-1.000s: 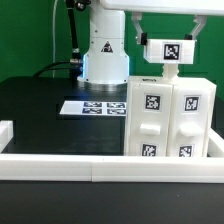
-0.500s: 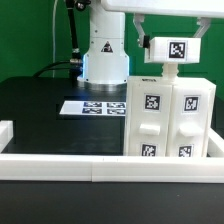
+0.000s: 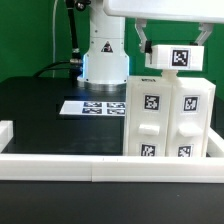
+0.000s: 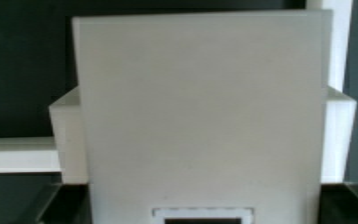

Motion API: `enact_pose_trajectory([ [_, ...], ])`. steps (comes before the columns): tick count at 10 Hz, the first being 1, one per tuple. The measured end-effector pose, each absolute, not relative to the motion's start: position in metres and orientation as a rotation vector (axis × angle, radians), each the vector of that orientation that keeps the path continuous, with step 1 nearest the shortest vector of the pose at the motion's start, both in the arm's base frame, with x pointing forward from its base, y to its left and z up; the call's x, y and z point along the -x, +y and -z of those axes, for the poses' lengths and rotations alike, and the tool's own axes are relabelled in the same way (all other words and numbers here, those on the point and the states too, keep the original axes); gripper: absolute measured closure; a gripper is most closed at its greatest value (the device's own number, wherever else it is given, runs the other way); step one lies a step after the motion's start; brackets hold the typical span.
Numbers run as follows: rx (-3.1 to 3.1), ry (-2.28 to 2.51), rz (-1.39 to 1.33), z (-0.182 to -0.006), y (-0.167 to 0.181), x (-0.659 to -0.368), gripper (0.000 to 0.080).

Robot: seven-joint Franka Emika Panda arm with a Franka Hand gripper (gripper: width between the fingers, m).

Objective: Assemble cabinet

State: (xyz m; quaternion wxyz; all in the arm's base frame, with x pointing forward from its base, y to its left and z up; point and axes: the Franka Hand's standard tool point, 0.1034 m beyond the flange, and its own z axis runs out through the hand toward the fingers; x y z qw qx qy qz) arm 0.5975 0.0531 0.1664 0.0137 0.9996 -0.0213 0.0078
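Observation:
The cabinet (image 3: 168,120) stands upright at the exterior view's right, a white box with two tagged front panels side by side. My gripper (image 3: 174,50) hangs just above its top and is shut on a small white block (image 3: 176,59) with one square tag facing the camera. The block hovers over the cabinet's top edge; I cannot tell whether they touch. In the wrist view the held block (image 4: 194,100) fills most of the picture, with a tag edge showing low on it. The cabinet's top (image 4: 60,120) shows behind it. The fingers are mostly hidden there.
The marker board (image 3: 92,106) lies flat on the black table left of the cabinet. A long low white border rail (image 3: 70,166) runs along the front, with a short piece at the left (image 3: 5,130). The arm's white base (image 3: 104,55) stands behind.
The gripper with the tagged block has moved toward the exterior view's right and slightly down, closer to the cabinet's top. The cabinet has not moved.

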Motion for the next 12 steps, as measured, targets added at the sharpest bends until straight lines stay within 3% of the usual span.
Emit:
enact_pose_trajectory([
  [1,-3.125,-0.060,-0.052,-0.1604,0.0503,-0.5963,0.0238],
  [12,-3.131,-0.118,-0.137,-0.1606,0.0506,-0.5981,0.0238],
])
